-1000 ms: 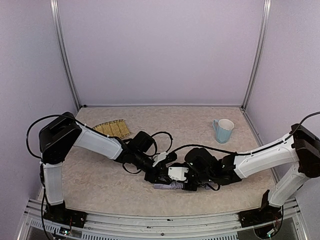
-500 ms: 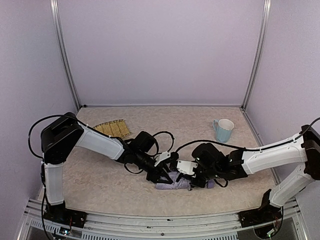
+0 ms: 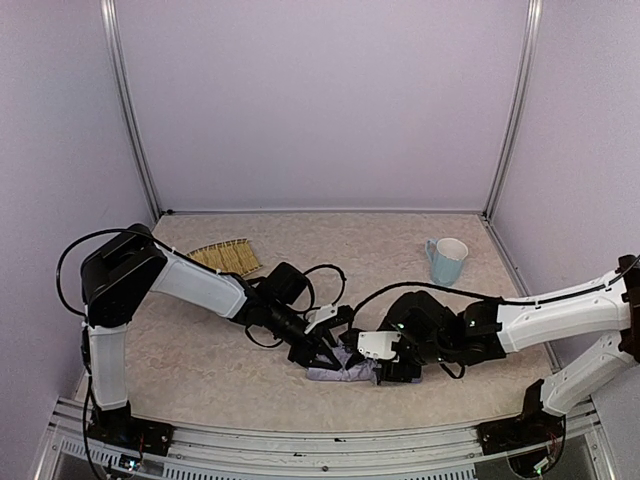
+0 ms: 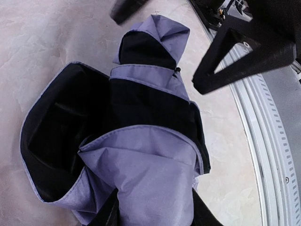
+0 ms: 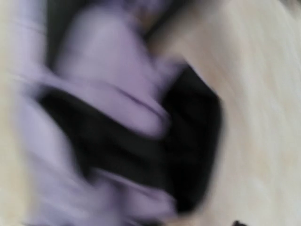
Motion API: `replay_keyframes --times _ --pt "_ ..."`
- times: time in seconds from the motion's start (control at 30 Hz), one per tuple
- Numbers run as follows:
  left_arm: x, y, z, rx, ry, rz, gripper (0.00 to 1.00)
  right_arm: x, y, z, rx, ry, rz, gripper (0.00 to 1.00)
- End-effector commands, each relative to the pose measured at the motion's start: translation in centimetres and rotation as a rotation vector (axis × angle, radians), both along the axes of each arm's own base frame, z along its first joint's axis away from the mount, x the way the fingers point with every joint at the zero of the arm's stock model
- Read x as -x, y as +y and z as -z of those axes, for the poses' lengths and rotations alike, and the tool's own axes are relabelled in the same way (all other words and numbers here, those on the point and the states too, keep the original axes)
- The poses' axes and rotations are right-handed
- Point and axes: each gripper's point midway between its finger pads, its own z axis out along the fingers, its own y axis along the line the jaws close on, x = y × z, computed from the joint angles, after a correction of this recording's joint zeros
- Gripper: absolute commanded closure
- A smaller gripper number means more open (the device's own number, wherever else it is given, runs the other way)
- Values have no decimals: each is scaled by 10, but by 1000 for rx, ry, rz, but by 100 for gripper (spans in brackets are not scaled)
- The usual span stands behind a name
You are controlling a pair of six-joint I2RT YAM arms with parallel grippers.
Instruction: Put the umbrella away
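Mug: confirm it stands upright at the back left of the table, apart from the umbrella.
Wrong side. The mug stands upright at the back right of the table, apart from the umbrella. The top view shows it.

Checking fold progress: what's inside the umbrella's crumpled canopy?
The umbrella, lying on the table, shows only black lining inside its open folds. Its shaft and handle cannot be seen; the bunched fabric covers them.

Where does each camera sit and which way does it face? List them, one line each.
Top external: above, behind the bases, looking down on the table; both arms show.
Left wrist: close over the umbrella, own fingertips at the bottom edge.
Right wrist: blurred, close on the umbrella; own fingers unclear.
Shared: the umbrella.
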Motion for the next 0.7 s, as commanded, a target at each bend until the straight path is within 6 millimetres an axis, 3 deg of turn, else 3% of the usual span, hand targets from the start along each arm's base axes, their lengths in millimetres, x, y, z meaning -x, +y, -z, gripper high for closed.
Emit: replay_keyframes --times 0.0,0.17,0.33,0.47,0.6,0.67 --pt "39 66 82 -367 188 -36 63 15 29 7 -18 -12 -143 19" --pt "39 66 83 -366 202 -29 63 15 46 27 9 11 -187 13" --pt "42 66 82 -360 212 -14 64 8 39 56 92 17 -183 15" --pt "44 66 80 -353 222 2 65 8 38 74 143 77 -168 29" --pt "46 65 75 -335 218 30 63 14 34 89 188 140 -159 56" --pt "41 63 69 -324 189 25 56 18 33 90 190 168 -157 69"
